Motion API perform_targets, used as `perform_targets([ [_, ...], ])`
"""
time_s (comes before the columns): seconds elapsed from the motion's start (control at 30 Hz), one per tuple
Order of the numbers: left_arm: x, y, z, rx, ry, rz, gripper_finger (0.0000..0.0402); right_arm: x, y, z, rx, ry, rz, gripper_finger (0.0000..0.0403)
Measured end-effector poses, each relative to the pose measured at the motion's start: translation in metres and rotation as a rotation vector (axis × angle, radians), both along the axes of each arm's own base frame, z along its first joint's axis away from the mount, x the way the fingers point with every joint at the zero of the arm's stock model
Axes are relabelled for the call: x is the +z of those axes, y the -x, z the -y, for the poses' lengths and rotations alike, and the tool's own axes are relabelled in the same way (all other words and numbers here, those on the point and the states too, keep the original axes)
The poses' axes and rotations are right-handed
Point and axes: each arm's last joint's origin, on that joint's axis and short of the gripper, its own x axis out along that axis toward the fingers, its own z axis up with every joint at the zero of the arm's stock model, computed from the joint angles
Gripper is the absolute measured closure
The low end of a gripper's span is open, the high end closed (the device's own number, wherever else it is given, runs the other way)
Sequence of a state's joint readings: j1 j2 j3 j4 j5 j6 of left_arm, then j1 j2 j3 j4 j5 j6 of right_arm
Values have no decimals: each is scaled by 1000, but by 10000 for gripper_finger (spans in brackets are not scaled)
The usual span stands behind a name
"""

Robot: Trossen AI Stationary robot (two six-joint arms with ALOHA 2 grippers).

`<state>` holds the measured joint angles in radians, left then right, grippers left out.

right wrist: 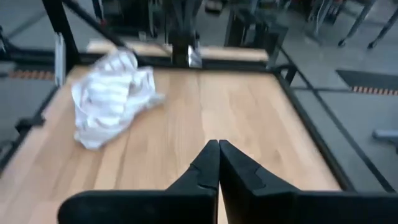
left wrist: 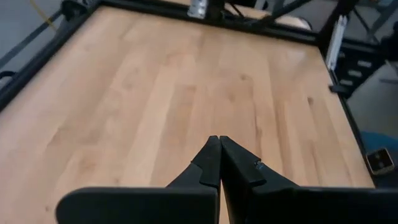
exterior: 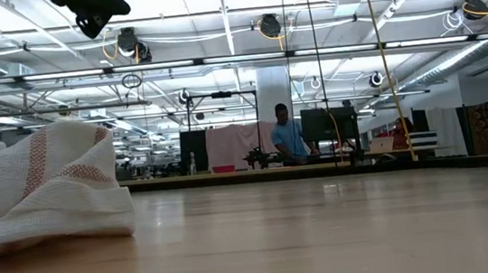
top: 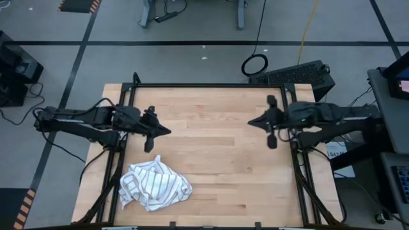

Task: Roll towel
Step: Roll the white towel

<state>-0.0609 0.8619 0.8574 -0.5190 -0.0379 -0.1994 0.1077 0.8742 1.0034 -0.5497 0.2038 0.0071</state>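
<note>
A: How many towels?
B: One towel (top: 154, 186), white with dark stripes, crumpled in a heap on the wooden table (top: 217, 147) near its front left corner.
A: And the claws?
B: Two. The left claw (top: 167, 131) and the right claw (top: 250, 122) hang above the table, well apart, each pressed together on nothing.
A: Any writing?
B: None readable. One person (exterior: 288, 136) stands far behind.

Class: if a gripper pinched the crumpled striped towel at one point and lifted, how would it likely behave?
The towel lies in soft folds, so it would probably droop limply. It looks thin, likely light. Pushed across the wooden table, it would probably bunch, not slide whole.
</note>
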Motion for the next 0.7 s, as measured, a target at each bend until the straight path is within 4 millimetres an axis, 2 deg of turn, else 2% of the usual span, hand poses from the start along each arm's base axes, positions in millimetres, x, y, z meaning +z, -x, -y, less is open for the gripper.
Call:
perform_targets([
  [0.23, -18, -19, 15, -48, -10, -109, 395, -68, -26, -9, -30, -108, -80, 403],
  [0.43, -41, -37, 17, 150, 79, -240, 390, -132, -37, -17, -59, -221, -89, 403],
  [0.57, -61, -45, 20, 230, 151, -372, 352, -162, -39, -22, -72, -273, -121, 403],
  [0.7, -82, -51, 26, 300, 180, -519, 294, -176, -44, -29, -74, -283, -171, 403],
])
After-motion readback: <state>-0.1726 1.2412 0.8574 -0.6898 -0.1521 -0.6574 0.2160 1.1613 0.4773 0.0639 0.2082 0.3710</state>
